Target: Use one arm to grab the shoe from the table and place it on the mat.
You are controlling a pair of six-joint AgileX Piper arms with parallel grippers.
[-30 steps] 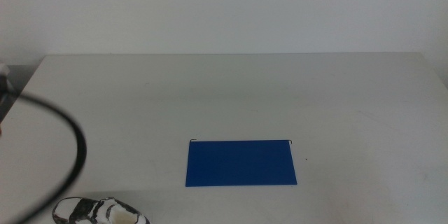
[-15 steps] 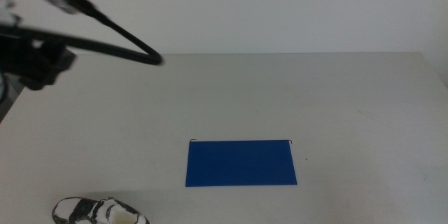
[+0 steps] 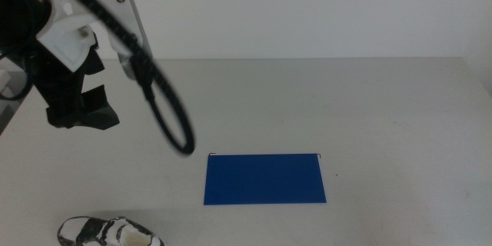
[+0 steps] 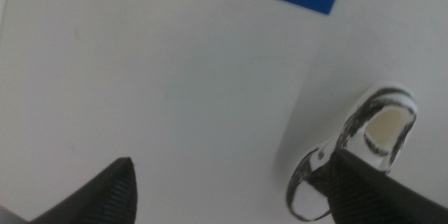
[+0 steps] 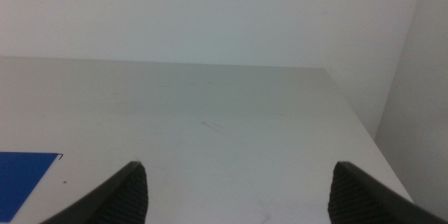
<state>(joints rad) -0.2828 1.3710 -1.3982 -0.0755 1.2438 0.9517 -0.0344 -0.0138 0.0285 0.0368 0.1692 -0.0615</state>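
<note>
The left arm (image 3: 54, 38), a black and grey jointed robot arm with a white gripper block and a looping black cable (image 3: 157, 100), reaches in from the left side of the middle view and hangs above the far left part of the large plain white matte table (image 3: 307, 100). Its left gripper (image 3: 81, 111) points down with its 2 dark jaws spread wide and nothing between them; in the left wrist view the left gripper (image 4: 231, 182) shows bare tabletop in the gap.

The small white sneaker with black mottled patches and a cream inside, the shoe (image 3: 108, 233), lies on the table at the near left edge of the middle view, partly cut off by the picture's bottom edge. It sits well apart from the gripper, nearer the camera than it. In the left wrist view the shoe (image 4: 371, 136) lies just beside one jaw, its opening facing up.

The flat thin rectangular sheet of solid deep blue, the mat (image 3: 264, 178), lies flat near the table's middle, to the right of the shoe and apart from it. Nothing rests on it.

The right gripper (image 5: 234, 182) is out of the middle view; its own wrist view shows its jaws released and wide apart over the table, with a corner of the mat (image 5: 24, 171) near one jaw.
</note>
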